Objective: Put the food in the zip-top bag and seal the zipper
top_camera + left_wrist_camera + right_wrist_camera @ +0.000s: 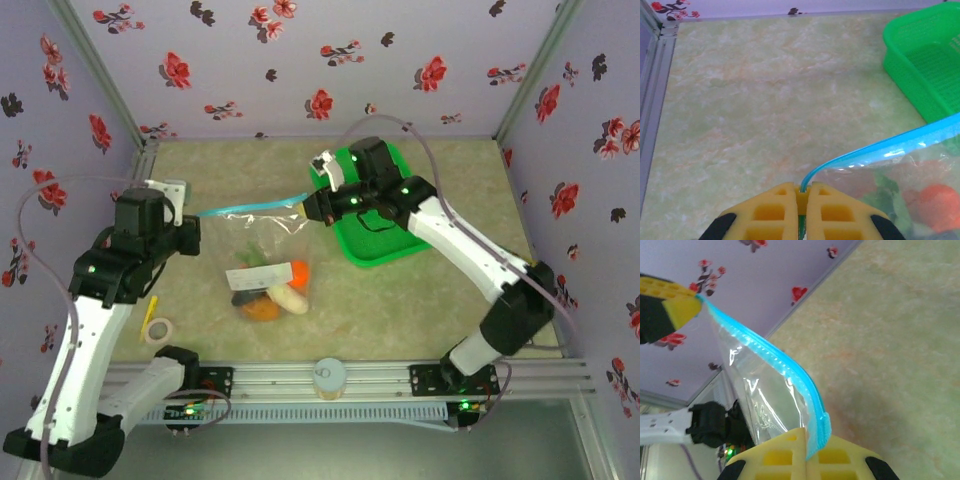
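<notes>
Blue zipper (252,208) hung taut between our left gripper (801,191) and right gripper (806,439), both clamped on its ends; we judged even tension key to sealing.

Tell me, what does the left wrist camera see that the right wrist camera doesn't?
Left wrist view's extras: the green basket and orange food inside the bag. Right wrist view's extras: the right hand pinching one end of the blue zipper, with the strip stretching up to the left hand at its far end. Shared: the bag, its blue zipper, the marbled table and the flowery wall.
</notes>
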You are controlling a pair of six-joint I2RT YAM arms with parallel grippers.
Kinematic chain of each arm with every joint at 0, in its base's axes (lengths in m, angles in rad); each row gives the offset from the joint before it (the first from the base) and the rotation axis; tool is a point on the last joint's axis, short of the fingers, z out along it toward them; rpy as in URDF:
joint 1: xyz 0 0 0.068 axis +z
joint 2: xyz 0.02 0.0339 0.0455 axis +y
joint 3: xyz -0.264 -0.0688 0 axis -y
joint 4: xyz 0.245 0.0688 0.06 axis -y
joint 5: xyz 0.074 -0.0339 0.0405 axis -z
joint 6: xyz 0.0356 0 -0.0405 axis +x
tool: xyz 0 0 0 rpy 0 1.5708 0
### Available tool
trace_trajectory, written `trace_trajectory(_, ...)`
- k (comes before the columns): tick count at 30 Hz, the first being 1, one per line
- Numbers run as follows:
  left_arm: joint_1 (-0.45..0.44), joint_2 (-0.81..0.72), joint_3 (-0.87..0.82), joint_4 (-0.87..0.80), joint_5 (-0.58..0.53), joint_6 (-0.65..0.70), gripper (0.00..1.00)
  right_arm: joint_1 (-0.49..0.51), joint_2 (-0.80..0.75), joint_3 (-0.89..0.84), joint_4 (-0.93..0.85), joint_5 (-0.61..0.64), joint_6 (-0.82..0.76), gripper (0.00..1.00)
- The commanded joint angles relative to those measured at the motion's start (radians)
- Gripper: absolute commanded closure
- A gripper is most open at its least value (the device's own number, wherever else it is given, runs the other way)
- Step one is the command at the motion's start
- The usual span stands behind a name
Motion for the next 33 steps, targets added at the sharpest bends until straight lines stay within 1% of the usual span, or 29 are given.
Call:
trace_trajectory(1,0.071,0.131,-0.033,0.155,-0.02,0.052,1.0,-0.05,0.149,0.105,-0.033,0.067,-0.019,1.0)
trace_trajectory(4,0.127,0.282,-0.025,0.277,0.003,0.083,1.0,-0.068,0.269,0.2,0.005,0.112,-0.014,1.0)
trace_trajectory(6,0.166,0.392,0.014,0.338,0.057,0.085,1.0,-0.074,0.336,0.263,0.013,0.152,-0.013,1.0)
trace_trajectory(9,0.186,0.559,0.091,0.376,0.1,0.083,1.0,-0.078,0.414,0.326,0.029,0.198,-0.011,1.0)
trace_trajectory(12,0.187,0.691,0.156,0.395,0.135,0.076,1.0,-0.088,0.451,0.343,0.075,0.245,0.01,1.0)
trace_trajectory(13,0.187,0.73,0.173,0.402,0.142,0.071,1.0,-0.094,0.459,0.342,0.095,0.258,0.023,0.91)
trace_trajectory(14,0.187,0.762,0.185,0.413,0.145,0.065,1.0,-0.101,0.463,0.34,0.113,0.267,0.036,0.71)
trace_trajectory(15,0.187,0.791,0.192,0.425,0.146,0.062,1.0,-0.107,0.463,0.337,0.123,0.27,0.048,0.58)
trace_trajectory(18,0.187,0.856,0.212,0.473,0.166,0.05,1.0,-0.13,0.415,0.274,0.196,0.271,0.077,0.57)
trace_trajectory(20,0.187,0.896,0.232,0.494,0.176,0.045,1.0,-0.143,0.342,0.18,0.275,0.305,0.085,0.57)
trace_trajectory(23,0.187,0.962,0.279,0.496,0.185,0.037,1.0,-0.167,0.21,0.067,0.324,0.374,0.075,0.56)
trace_trajectory(25,0.187,1.009,0.312,0.486,0.195,0.03,1.0,-0.194,0.14,0.017,0.305,0.427,0.058,0.53)
trace_trajectory(27,0.187,1.049,0.34,0.481,0.206,0.021,1.0,-0.222,0.084,-0.021,0.251,0.498,0.037,0.53)
trace_trajectory(29,0.187,1.083,0.355,0.484,0.212,0.01,1.0,-0.264,0.037,-0.055,0.189,0.577,0.03,0.49)
trace_trajectory(33,0.187,1.132,0.383,0.477,0.219,-0.017,0.99,-0.357,-0.018,-0.136,0.107,0.659,0.044,0.43)
